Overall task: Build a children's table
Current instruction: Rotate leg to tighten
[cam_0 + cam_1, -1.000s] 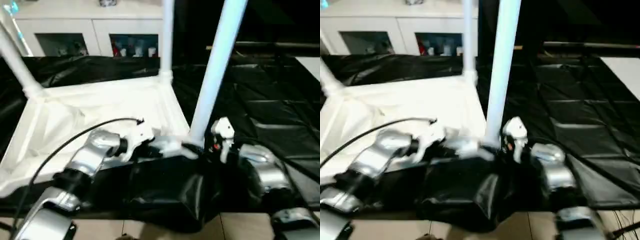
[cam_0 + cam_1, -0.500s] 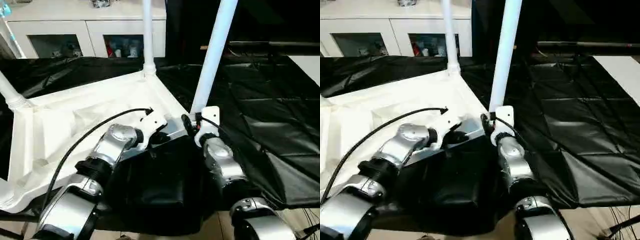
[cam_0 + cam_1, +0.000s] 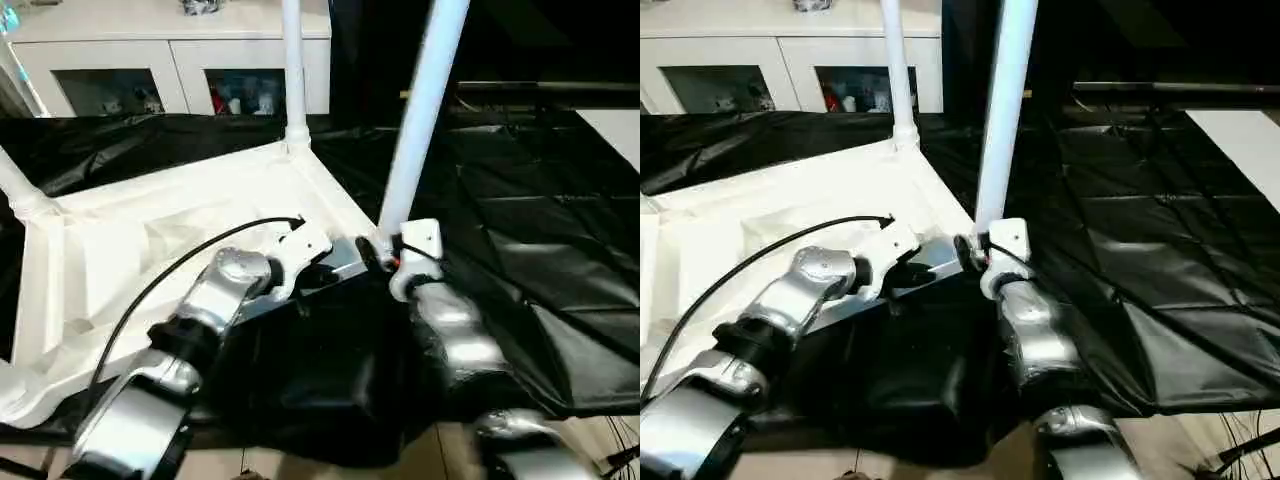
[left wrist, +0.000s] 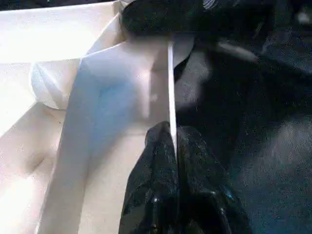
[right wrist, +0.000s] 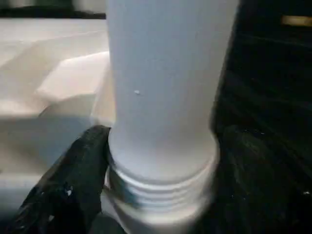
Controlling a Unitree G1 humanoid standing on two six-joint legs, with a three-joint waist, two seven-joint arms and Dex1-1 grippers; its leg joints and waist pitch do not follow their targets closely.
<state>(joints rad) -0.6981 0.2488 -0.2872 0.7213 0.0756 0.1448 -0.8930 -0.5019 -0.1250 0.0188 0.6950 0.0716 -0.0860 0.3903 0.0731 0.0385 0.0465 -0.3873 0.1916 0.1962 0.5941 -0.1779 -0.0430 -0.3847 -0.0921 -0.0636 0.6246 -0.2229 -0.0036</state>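
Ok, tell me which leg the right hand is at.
The near-right corner leg, tallest in view; the right hand has a finger on each side of its base. The other legs stand farther off.

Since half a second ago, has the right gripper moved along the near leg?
No. The right gripper sits at the base of the near leg, where it meets the tabletop corner socket, just as it did then.
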